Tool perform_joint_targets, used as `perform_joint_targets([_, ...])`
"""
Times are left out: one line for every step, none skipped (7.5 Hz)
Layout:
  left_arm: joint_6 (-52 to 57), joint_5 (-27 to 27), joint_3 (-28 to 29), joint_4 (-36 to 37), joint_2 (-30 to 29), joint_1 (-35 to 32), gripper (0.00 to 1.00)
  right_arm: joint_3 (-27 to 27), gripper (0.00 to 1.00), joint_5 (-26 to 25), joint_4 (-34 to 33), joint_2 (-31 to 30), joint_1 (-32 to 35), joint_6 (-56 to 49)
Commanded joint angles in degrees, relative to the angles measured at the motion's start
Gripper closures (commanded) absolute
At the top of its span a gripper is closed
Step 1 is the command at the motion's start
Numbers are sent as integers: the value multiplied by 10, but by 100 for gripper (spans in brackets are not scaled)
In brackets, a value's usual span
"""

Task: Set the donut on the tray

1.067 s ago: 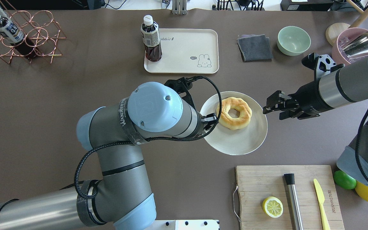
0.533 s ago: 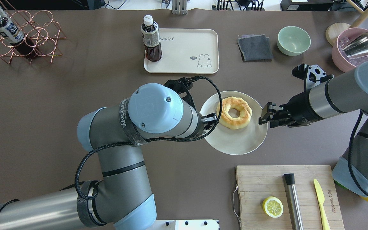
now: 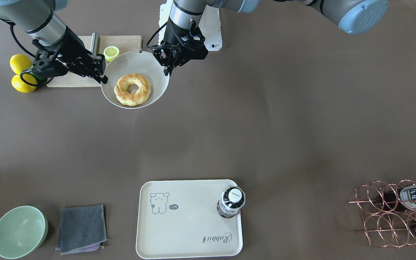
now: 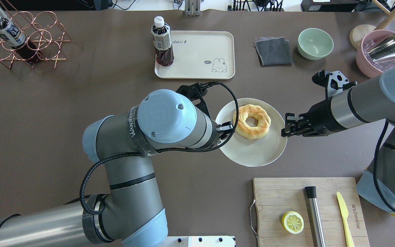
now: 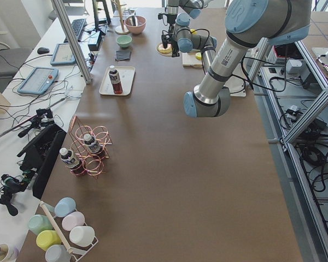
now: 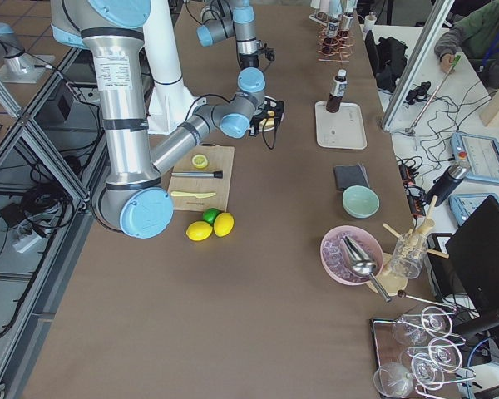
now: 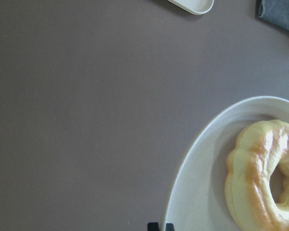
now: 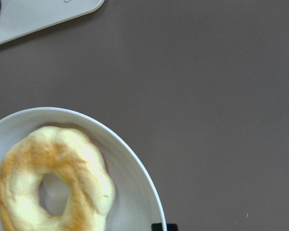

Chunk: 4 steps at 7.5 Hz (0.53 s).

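Note:
The donut (image 4: 252,121) lies on a round white plate (image 4: 252,154), towards its far side; it also shows in the front view (image 3: 133,90) and in both wrist views (image 7: 260,178) (image 8: 53,178). My left gripper (image 4: 225,128) is shut on the plate's left rim (image 7: 197,192). My right gripper (image 4: 284,130) is shut on the plate's right rim (image 8: 130,183). The cream tray (image 4: 201,51) lies beyond the plate at the table's far side, with a dark bottle (image 4: 162,43) standing on its left end. The rest of the tray is bare.
A wooden cutting board (image 4: 307,209) with a lemon half (image 4: 292,222), a steel bar and a yellow knife lies near the plate at the front right. A grey cloth (image 4: 273,51) and a green bowl (image 4: 315,43) sit right of the tray. A copper wire rack (image 4: 22,37) stands far left.
My right gripper has moved left to the plate's right rim and closed on it. The left arm, the plate and the donut have stayed in place.

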Motion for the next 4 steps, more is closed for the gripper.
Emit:
perform_joint_targets([43,-3,-6,0,2,-1,100,8,100,0,0,-4,1,0])
perform_joint_targets([74,-5,-9,0,5,-1,32,8,100,0,0,-4,1,0])
perform_joint_targets([77,-3,-17,0,11,-2,2,8,100,0,0,-5,1,0])
perform_joint_targets([79,-7,-46,4,17,-10,2,8,100,0,0,-9,1,0])
